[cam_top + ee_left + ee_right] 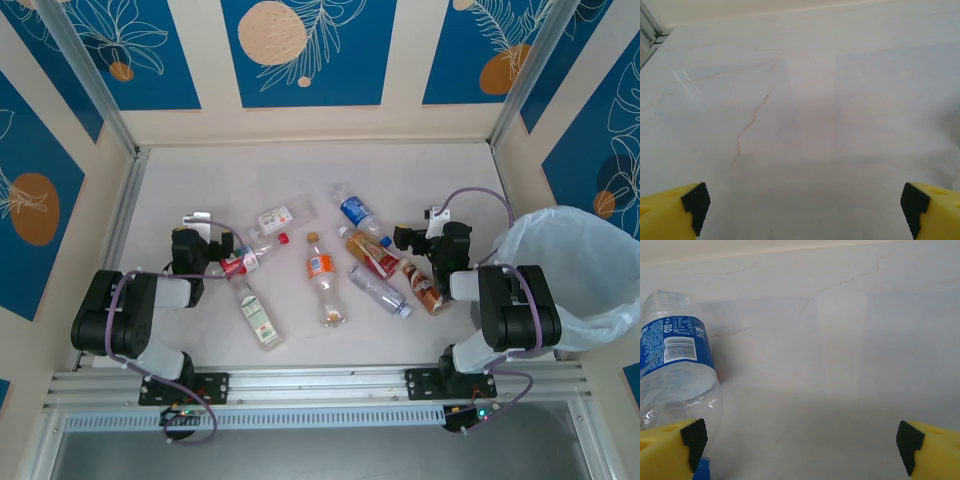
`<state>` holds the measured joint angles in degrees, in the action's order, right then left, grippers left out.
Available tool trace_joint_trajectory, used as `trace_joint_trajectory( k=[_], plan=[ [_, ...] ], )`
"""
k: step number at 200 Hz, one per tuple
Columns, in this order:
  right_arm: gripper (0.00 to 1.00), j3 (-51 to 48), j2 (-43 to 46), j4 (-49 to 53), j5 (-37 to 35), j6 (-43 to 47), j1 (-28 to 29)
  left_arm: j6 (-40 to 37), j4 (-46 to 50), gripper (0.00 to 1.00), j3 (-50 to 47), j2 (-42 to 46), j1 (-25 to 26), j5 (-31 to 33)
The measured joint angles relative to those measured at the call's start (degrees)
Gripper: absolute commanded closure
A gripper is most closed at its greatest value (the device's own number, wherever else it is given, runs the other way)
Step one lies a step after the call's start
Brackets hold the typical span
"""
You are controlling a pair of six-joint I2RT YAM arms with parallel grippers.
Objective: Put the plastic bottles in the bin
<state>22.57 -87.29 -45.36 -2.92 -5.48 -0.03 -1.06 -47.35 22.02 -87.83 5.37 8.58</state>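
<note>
Bench [420, 175] white with thin veins; plastic bottles lie scattered on their sides across its middle, none in the bin.

Bin [520, 232] stands at the bench's right edge, beside the right arm, lined with a translucent white bag.

Bottles, left to right:
- red-label bottle [243, 263] with red cap, just beside the left arm's wrist;
- green-and-white-label bottle [259, 316] nearest the near edge;
- clear bottle with white label [275, 217] toward the far side;
- orange-label bottle [320, 270] in the centre, cap pointing to the far edge;
- blue-label bottle [355, 212] slanting toward the right arm;
- red-and-orange-label bottle [373, 255], clear bottle with blue cap [379, 291] and brown bottle [424, 286] close together, in front of the right arm.

Left tool [198, 228] low over the left part of the bench, aimed at the far edge; in the left wrist view the left tool [804, 209] has its jaws spread wide with bare bench between them, gripping nothing.

Right tool [420, 235] near the cap end of the blue-label bottle; in the right wrist view the right tool [802, 445] is spread wide and empty; the blue-label bottle [677, 365] lies against the left-hand pad, whether touching cannot be told.
</note>
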Motion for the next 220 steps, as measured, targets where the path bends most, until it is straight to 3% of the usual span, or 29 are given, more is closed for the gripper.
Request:
trace_joint_trajectory(
  k=[220],
  plan=[
    [0.01, 0.3, 0.0, 0.0, 0.2, 0.0, -0.1, -0.5, 0.7, 0.01, 0.2, 0.1, 0.0, -0.4]
  ],
)
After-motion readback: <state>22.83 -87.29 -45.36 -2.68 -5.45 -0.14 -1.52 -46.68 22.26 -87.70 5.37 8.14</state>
